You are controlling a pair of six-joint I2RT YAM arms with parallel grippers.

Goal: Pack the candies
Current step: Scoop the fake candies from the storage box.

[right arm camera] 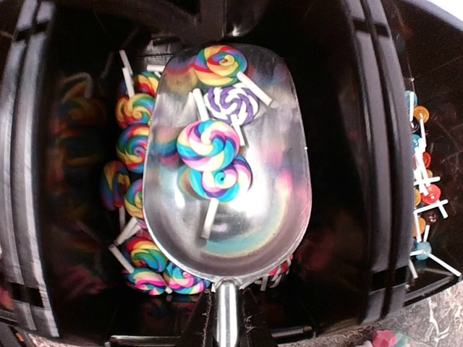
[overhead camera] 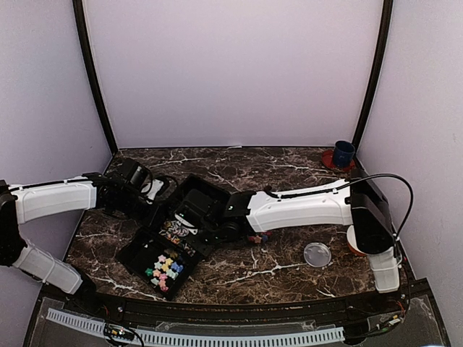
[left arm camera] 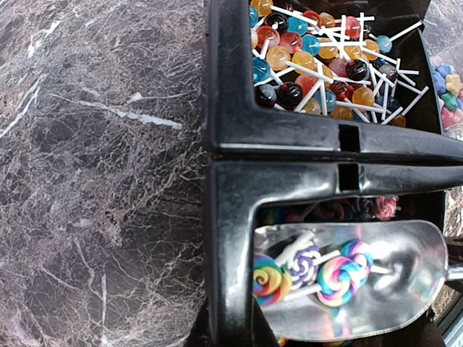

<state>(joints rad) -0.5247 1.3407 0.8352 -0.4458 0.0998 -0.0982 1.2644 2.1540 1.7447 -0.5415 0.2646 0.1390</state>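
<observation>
1. While the left gripper [overhead camera: 148, 186] sits narrow at the middle of the black tray's left side, I cannot tell whether it pinches the rim.
2. Next across are the candies [right arm camera: 208, 143]: four swirl lollipops lie in the metal scoop [right arm camera: 246, 238], and the rest are heaped in the compartment right below it.
3. The scoop's long axis runs straight out from the right hand, handle in and mouth away toward the left arm's side.
4. The right gripper [right arm camera: 226, 318] is clamped on that handle, so this arm carries the load and the candies lie just ahead of its fingers.
5. Far right, the clear round jar [overhead camera: 317, 254] sits well apart from the tray. Getting there looks like a level pull back rightward.
</observation>
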